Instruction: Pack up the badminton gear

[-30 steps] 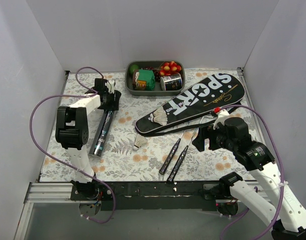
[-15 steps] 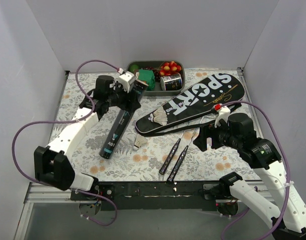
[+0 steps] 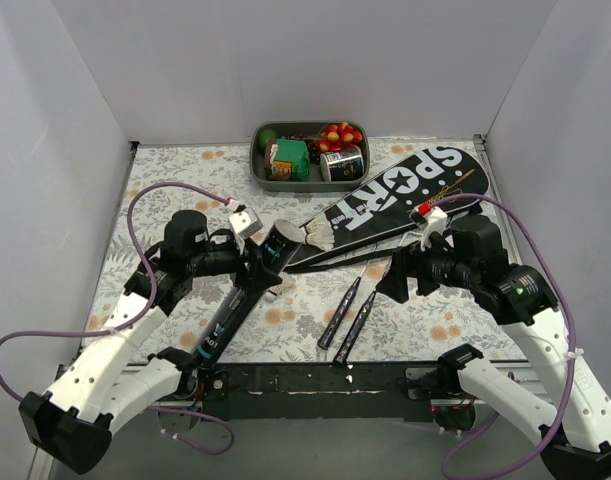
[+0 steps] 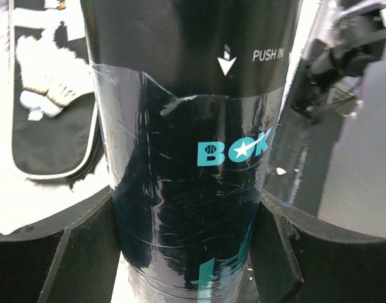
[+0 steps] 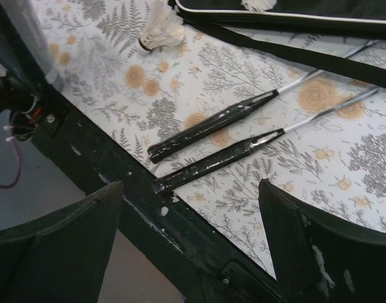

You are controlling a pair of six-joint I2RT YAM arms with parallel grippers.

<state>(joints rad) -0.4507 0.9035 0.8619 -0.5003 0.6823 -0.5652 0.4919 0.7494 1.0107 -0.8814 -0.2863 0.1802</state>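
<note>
Okay, left fingers (image 4: 54, 265) clamp a black tube (image 4: 186, 158) lettered "BOK". It sits tilted, low end close to the near edge of the tabletop (image 5: 357, 164). Right fingers (image 5: 325, 252) are spread wide with nothing in them, hovering over the two rackets (image 5: 211, 126). Both handles lie side by side just below them, butts almost at the front edge. Cover (image 3: 395, 205) lies just beyond the right fingers, a shuttlecock (image 5: 160, 28) off to their left. Floral tabletop shows between tube and handles.
</note>
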